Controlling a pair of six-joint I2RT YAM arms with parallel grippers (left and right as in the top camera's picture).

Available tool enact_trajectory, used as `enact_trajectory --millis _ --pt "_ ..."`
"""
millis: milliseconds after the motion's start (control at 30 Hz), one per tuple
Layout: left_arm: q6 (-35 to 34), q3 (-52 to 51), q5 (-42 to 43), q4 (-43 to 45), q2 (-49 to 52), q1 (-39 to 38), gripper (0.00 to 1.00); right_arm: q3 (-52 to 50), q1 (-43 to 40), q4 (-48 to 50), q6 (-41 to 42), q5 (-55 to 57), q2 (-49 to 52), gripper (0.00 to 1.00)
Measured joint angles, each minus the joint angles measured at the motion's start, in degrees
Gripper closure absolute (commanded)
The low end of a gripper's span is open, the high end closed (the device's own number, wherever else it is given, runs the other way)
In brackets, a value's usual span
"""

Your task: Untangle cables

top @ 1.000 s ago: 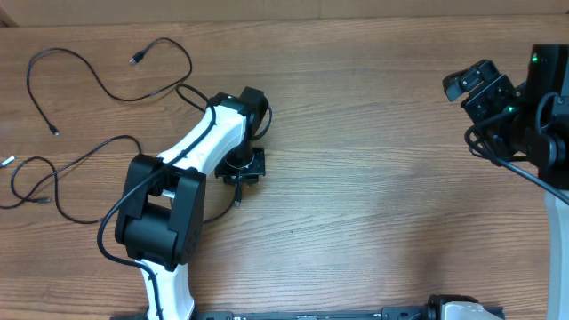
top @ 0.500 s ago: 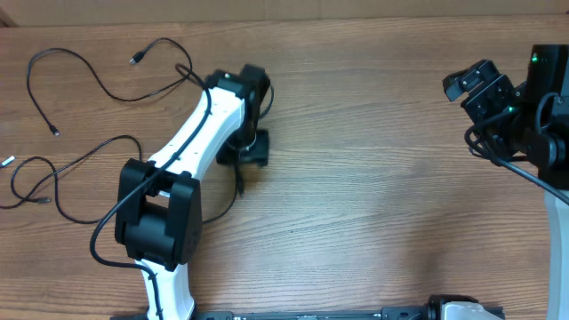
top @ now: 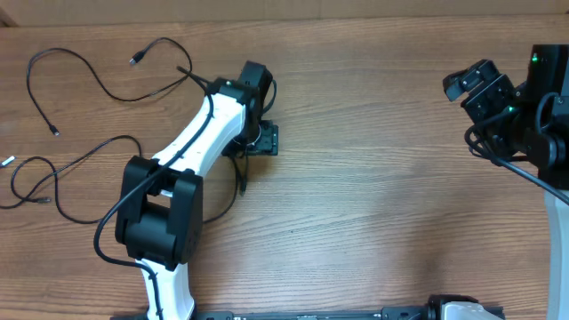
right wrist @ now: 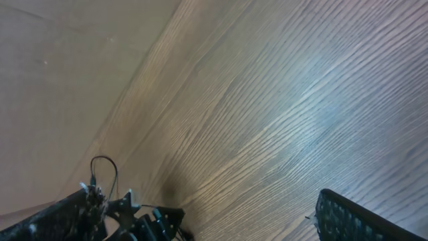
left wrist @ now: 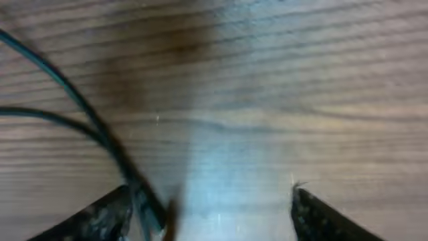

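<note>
Three thin black cables lie on the left of the wooden table. One cable [top: 107, 89] loops at the far left with a small plug end. A second cable [top: 84, 158] curls at the left edge and has a silvery tip. A third cable [top: 240, 182] runs under my left arm and ends in a plug. My left gripper [top: 265, 140] is open low over the table. In the left wrist view the gripper [left wrist: 210, 201] has the third cable [left wrist: 100, 127] beside its left finger. My right gripper [top: 469, 87] is open and empty at the far right, also open in its wrist view [right wrist: 204, 201].
My left arm's white body [top: 191, 142] lies over part of the third cable. The table's far edge [top: 356, 18] runs along the top. Bare wood [top: 373, 178] lies between the two arms.
My left gripper has moved away from the front edge and a little right, and the third cable's plug end has shifted with it. The right arm has not moved.
</note>
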Motion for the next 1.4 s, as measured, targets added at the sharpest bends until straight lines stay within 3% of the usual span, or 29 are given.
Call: enact_trajectory --millis 33,67,100,300,467,733,1100,1200,1300,1400 --pt "-0.3 -1.2 -0.3 1.6 0.0 0.0 0.8 0.0 0.0 0.0 0.0 0.0 0.0 0.0" --pt "-1.1 -2.6 -0.5 3.0 0.0 0.0 0.84 0.0 0.0 0.0 0.0 0.0 0.0 0.0" --pt "-1.4 -3.1 -0.9 3.2 0.0 0.0 0.96 0.0 0.0 0.0 0.0 0.0 0.0 0.0" --pt "-1.3 -0.5 -2.9 -3.8 0.1 0.0 0.96 0.0 0.0 0.0 0.0 0.0 0.0 0.0" --pt "0.4 9.6 -3.4 -11.5 0.3 0.0 0.96 0.0 0.0 0.0 0.0 0.0 0.0 0.0" --pt "2.8 14.8 -8.8 -15.6 0.3 0.0 0.96 0.0 0.0 0.0 0.0 0.0 0.0 0.0" --pt "3.0 1.6 -25.8 -9.7 0.3 0.0 0.95 0.0 0.0 0.0 0.0 0.0 0.0 0.0" --pt "3.0 -3.2 -29.9 -6.6 0.3 0.0 0.92 0.0 0.0 0.0 0.0 0.0 0.0 0.0" --pt "2.9 -7.2 -32.3 -4.6 0.3 0.0 0.8 0.0 0.0 0.0 0.0 0.0 0.0 0.0" --pt "2.8 -8.9 -31.7 -4.3 0.3 0.0 0.79 0.0 0.0 0.0 0.0 0.0 0.0 0.0"
